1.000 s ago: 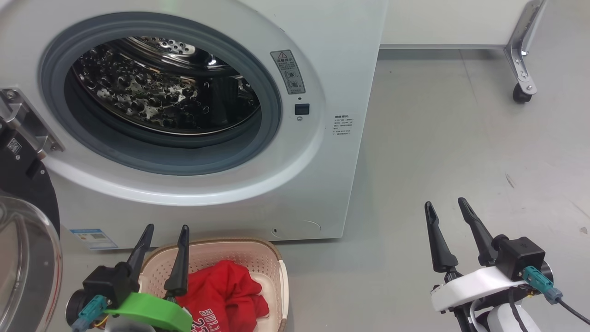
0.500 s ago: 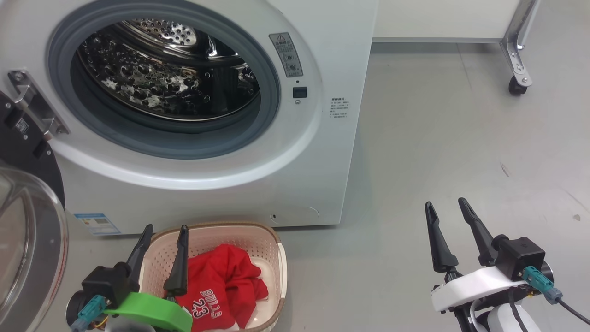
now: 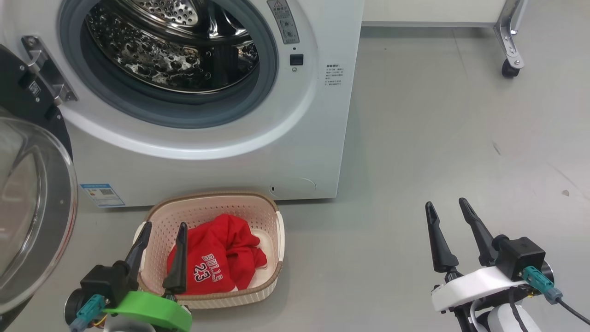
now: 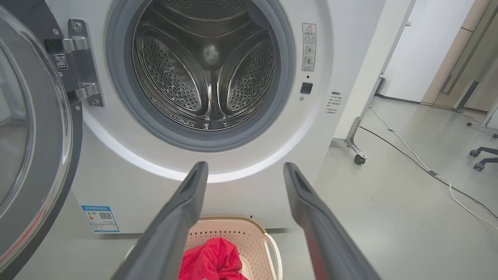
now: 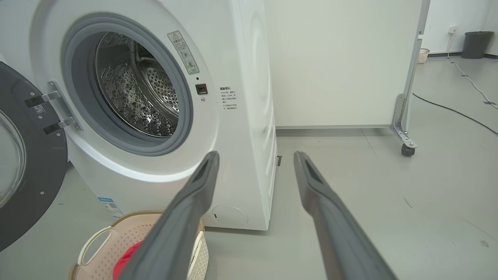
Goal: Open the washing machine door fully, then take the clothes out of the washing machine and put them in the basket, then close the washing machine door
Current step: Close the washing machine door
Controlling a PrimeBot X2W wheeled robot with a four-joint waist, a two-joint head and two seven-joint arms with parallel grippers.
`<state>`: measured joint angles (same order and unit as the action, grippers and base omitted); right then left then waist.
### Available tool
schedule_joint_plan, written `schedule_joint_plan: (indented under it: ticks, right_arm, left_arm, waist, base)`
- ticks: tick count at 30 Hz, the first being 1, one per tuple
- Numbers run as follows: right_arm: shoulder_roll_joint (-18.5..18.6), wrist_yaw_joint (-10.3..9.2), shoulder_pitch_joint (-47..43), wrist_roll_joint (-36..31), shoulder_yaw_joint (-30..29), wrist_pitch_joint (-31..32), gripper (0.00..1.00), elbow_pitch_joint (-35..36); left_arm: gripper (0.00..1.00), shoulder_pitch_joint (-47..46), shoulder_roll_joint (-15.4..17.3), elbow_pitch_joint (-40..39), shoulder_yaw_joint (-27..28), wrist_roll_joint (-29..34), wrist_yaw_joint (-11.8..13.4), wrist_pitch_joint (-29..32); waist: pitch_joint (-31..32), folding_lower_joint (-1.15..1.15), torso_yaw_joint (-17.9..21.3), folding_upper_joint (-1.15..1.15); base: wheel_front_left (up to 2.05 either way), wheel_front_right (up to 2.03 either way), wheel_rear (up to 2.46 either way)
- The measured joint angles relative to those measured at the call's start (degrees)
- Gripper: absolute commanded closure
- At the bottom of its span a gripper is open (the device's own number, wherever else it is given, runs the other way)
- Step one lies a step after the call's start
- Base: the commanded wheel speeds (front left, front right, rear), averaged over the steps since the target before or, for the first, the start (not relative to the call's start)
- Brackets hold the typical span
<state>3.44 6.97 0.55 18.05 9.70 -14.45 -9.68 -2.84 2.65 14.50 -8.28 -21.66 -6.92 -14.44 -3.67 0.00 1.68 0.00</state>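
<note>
Both your left gripper (image 3: 165,226) and right gripper (image 3: 445,203) gape; head view alone reads "BULLS 23" on the jersey (image 3: 216,258) in the basket (image 3: 212,197).

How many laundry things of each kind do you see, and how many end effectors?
washing machine: 1
washing machine door: 1
basket: 1
heap of red clothes: 1
left end effector, right end effector: 2
Total: 6

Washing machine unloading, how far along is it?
Done: the washing machine door stands wide open, the drum looks empty, and the clothes lie in the basket. In hand: nothing; left gripper and right gripper are both open, empty. Left: closing the door.
</note>
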Motion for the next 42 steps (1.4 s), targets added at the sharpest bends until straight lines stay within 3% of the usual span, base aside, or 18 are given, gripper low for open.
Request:
schedule_joint_plan:
  ticks: [18,42]
  right_arm:
    - [0.0,0.01,0.0,0.0,0.2,0.0,0.00,-0.2]
    - [0.1,0.01,0.0,0.0,0.5,0.0,0.00,-0.4]
  left_arm:
    - [0.00,0.0,0.0,0.0,-0.3,0.1,0.0,0.0]
    - [0.00,0.0,0.0,0.2,-0.9,0.7,0.0,0.0]
  waist:
    - [0.0,0.00,-0.2,0.00]
    - [-0.2,0.00,-0.3,0.00]
  base:
    - [-0.74,0.74,0.00]
    - [-0.07,0.07,0.00]
